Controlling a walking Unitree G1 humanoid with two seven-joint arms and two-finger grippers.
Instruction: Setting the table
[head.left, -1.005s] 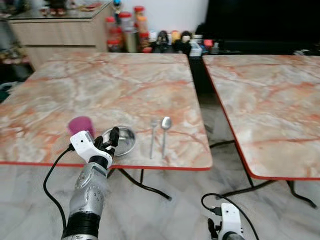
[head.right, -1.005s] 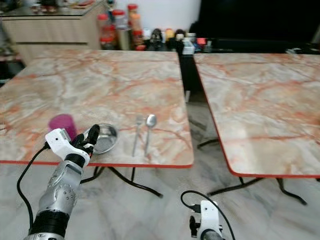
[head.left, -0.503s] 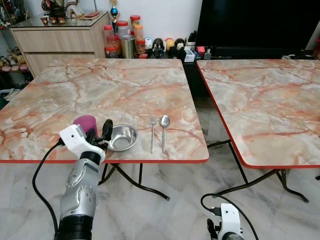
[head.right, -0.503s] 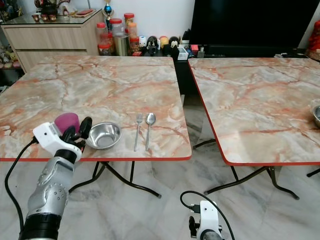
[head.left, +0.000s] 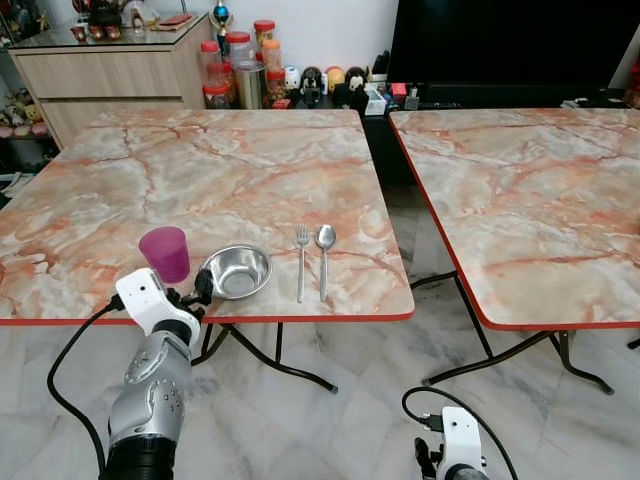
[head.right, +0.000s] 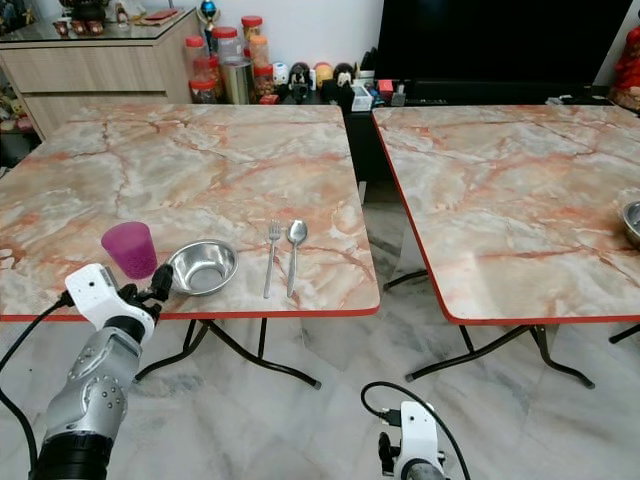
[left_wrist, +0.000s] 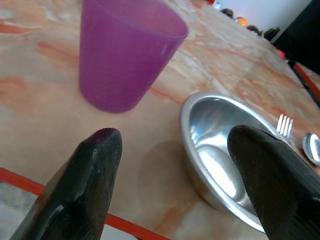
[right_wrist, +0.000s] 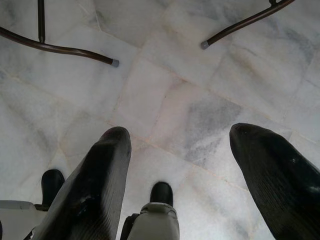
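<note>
Since half a second ago my left gripper (head.left: 195, 296) has pulled back from the purple cup (head.left: 165, 253); the cup now stands free and upright on the marble table (head.left: 220, 170), near the front edge, with no finger touching it. Before, the fingers were right up against it.

Now the left gripper sits at the table's red front edge, between the cup and the steel bowl (head.left: 236, 271) and a little nearer me than both. From the left wrist camera I see its two black fingers (left_wrist: 95, 175) spread wide, released, holding nothing, with the cup (left_wrist: 125, 52) ahead of one and the bowl (left_wrist: 225, 155) ahead of the other.

On the table the cup stands just to the left of the bowl, close but apart. To the right of the bowl lie a fork (head.left: 301, 262) and a spoon (head.left: 324, 258), side by side and parallel, heads pointing away from me, near each other but not touching.

My right arm hangs idle low down; its gripper (right_wrist: 185, 175) points at the pale marble floor (right_wrist: 190, 100), fingers parted and empty.

A second marble table (head.left: 530, 190) stands to the right, across a gap. Behind the tables I see a wooden sideboard (head.left: 120, 70) and a row of jars (head.left: 240, 75) against the wall.
</note>
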